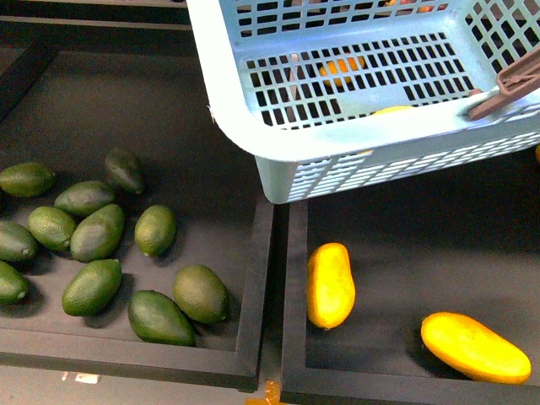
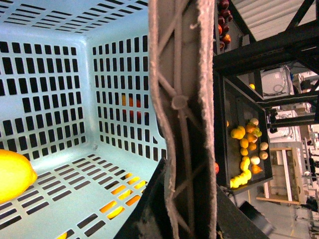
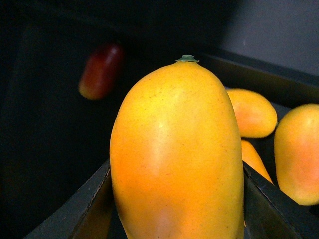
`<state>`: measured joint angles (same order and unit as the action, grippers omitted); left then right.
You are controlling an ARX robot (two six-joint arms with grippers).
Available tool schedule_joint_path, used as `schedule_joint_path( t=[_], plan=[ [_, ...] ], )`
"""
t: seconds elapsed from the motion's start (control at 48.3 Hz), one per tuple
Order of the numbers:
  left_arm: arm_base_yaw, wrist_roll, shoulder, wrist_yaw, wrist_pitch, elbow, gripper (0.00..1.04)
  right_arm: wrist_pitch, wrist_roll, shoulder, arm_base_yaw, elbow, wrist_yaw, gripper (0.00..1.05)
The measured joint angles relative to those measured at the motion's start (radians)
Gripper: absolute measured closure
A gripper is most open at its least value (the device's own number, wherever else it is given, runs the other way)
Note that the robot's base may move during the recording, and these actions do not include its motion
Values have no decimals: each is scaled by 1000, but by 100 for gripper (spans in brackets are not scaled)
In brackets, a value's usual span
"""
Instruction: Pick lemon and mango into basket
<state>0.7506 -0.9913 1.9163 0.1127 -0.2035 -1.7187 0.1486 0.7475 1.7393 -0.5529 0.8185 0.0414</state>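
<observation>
While your right gripper's [image 3: 177, 199] jaws pinch the mango [image 3: 177, 139] across its broad middle, beside other mangoes [image 3: 251, 112] | judge it hefty, stiff, smooth-skinned, apt to slip: a mid-body grip suits | left gripper [image 2: 185, 214] looks clamped on the handle [image 2: 179, 99] | lemon [image 2: 14, 175] lies inside the basket [image 2: 60, 99]

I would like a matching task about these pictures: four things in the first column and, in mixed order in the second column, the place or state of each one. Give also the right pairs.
Column A
1. lemon
2. green fruits
3. nearest mango in the right wrist view
4. basket

Column B
a. lifted and tilted in the air
b. lying in the left black tray
c. inside the basket
d. held by the right gripper

Right pairs: 1-c, 2-b, 3-d, 4-a
</observation>
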Motion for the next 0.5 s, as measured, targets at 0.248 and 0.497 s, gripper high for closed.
schedule_joint_path(
  t=[0.248, 0.497],
  plan=[
    [0, 0, 0, 3, 0, 0, 98, -86, 72, -296, 37, 13, -57, 44],
    [0, 0, 0, 1, 0, 0, 98, -72, 213, -396, 347, 100, 27, 44]
  ],
)
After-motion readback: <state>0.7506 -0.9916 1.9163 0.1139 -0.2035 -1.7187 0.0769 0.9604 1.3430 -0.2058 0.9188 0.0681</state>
